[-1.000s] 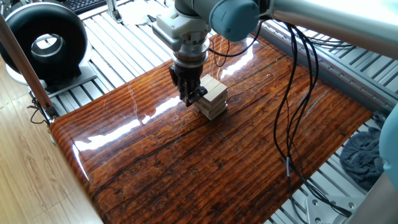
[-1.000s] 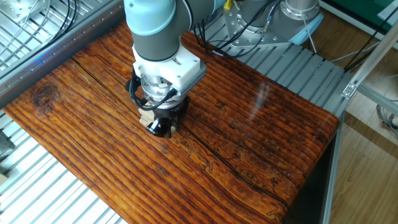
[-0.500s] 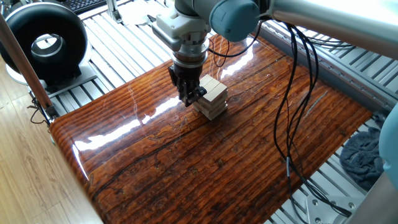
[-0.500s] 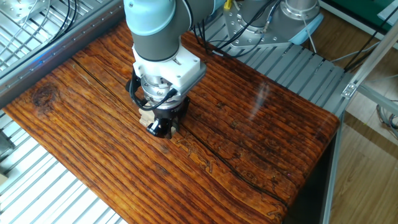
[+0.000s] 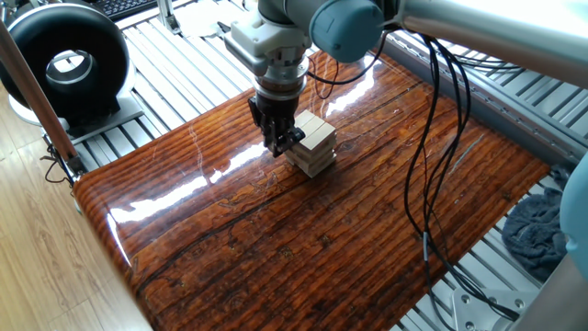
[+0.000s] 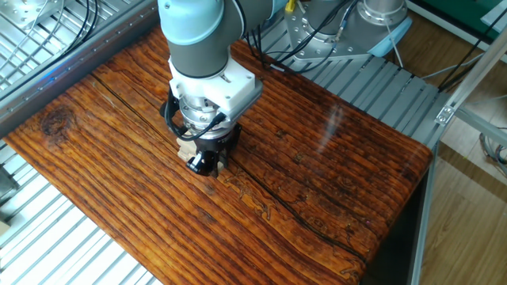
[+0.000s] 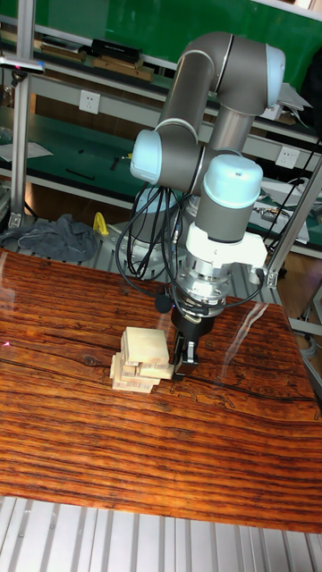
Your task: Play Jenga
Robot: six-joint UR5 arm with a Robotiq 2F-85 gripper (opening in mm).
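The Jenga tower (image 5: 313,143) is a small stack of pale wooden blocks in crossed layers, standing on the glossy dark wooden table (image 5: 303,230). In the tall fixed view the Jenga tower (image 7: 141,359) looks uneven, with lower blocks sticking out on the side away from the arm. My gripper (image 5: 281,143) points down at the tower's side, its dark fingers close together and touching the middle layers. I see a block's end between them. The gripper (image 6: 208,163) hides most of the tower (image 6: 185,150) in the other fixed view. The gripper (image 7: 184,363) stands left of the stack.
A black round fan (image 5: 62,62) stands off the table's far left corner. Black cables (image 5: 432,156) hang from the arm over the table's right side. A grey cloth (image 5: 542,225) lies beyond the right edge. Metal slatted framing (image 6: 71,245) surrounds the table.
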